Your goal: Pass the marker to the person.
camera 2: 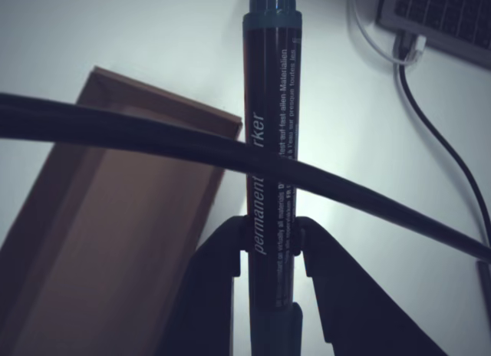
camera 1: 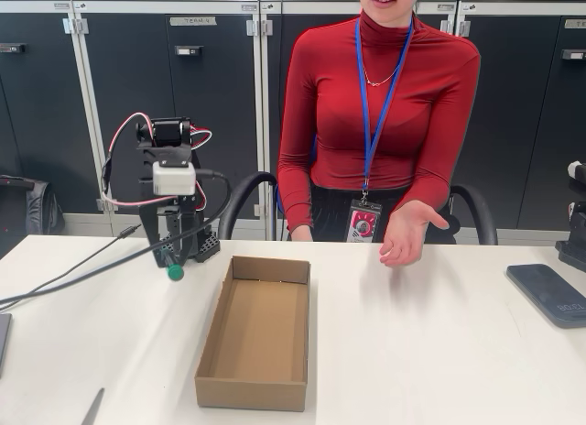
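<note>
My gripper point(camera 1: 177, 256) hangs above the white table, left of the cardboard box, and is shut on the marker point(camera 1: 174, 271), whose green end pokes out below the fingers. In the wrist view the dark green marker point(camera 2: 270, 103) with white print stands upright between the two black fingers, held at its lower part by the gripper point(camera 2: 270, 248). The person point(camera 1: 385, 104) in a red top with a blue lanyard sits behind the table. One hand point(camera 1: 403, 234) is held out palm up over the table's far edge, right of the box and well apart from my gripper.
An open, empty cardboard box point(camera 1: 256, 333) point(camera 2: 100, 241) lies mid-table. A black phone point(camera 1: 552, 294) lies at the right edge, and a thin grey pointed object point(camera 1: 92, 407) at the front left. Black cables point(camera 1: 82, 269) point(camera 2: 153, 141) run from the arm leftward. A laptop corner point(camera 2: 453, 18) shows.
</note>
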Robot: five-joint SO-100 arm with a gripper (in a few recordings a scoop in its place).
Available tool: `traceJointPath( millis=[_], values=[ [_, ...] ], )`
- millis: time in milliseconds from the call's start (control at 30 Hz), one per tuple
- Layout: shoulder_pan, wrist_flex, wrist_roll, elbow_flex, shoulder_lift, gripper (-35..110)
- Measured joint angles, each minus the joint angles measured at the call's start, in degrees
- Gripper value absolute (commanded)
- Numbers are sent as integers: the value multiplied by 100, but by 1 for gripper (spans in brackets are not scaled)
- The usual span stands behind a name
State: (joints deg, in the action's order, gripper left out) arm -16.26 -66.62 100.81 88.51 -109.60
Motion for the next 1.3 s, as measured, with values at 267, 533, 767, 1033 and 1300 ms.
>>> traceJointPath(
  millis=[267, 533, 767, 1033, 1300],
  values=[
    [-782, 624, -958, -729, -185, -5],
    [-1846, 1986, -1969, -1143, -176, -5],
    [-2900, 2399, -2892, -1784, 272, -5],
    [-4034, 2364, -3823, -2496, 826, -5],
    [-5634, 2083, -5291, -2514, 861, -5]
  ],
)
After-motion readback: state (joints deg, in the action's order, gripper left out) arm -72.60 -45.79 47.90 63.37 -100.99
